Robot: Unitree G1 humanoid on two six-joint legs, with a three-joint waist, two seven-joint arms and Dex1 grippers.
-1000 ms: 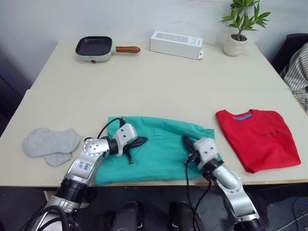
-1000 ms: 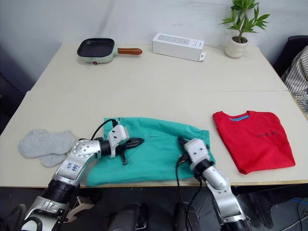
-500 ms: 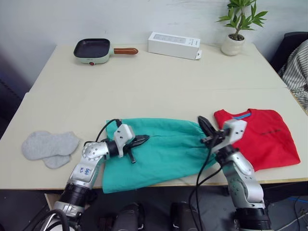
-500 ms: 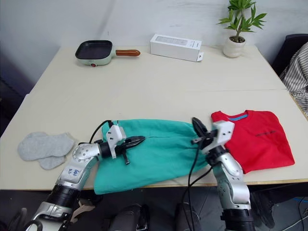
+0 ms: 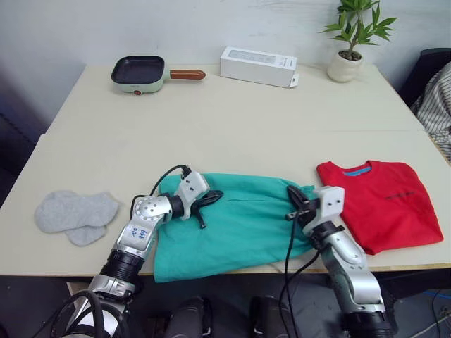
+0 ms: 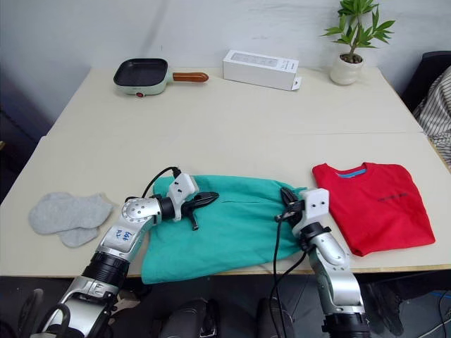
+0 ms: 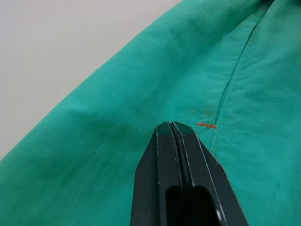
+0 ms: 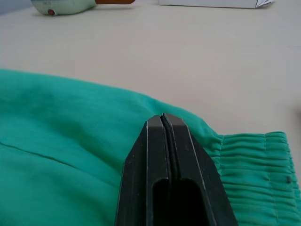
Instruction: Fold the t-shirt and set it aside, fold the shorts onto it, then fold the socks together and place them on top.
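**Shirt folded and parked; shorts are the job in hand**

The wide beige counter (image 5: 232, 127) carries everything, and the teal soft-fabric shorts with the gathered elastic waistband (image 5: 239, 225) serve as the landmark: they lie flat at the counter's near edge, their near hem hanging slightly over it, waistband end toward the robot's right. They look already folded in half lengthwise.

Just to the right of the shorts, close to their waistband, lies the bright red short-sleeved cotton t-shirt (image 5: 380, 201), already folded into a compact rectangle with its blue neck label showing at the far edge. By my reading the first step is done, and the shirt now waits to receive the shorts.

Well apart to the left of the shorts, the pair of small light grey ankle socks (image 5: 76, 213) lies loosely overlapped, untouched and not yet folded together.

The left hand (image 5: 210, 198) rests over the far left part of the shorts, near the centre seam; in the left wrist view its two black fingers (image 7: 176, 141) are pressed together, tips against the cloth with no fabric visibly caught between them. The right hand (image 5: 293, 201) sits at the waistband end; in the right wrist view its fingers (image 8: 164, 136) are likewise pressed together above the gathered elastic, pinching nothing that I can see.

Remaining, as I judge it: finish folding the shorts, move them onto the shirt, then pair the socks and place them on top.
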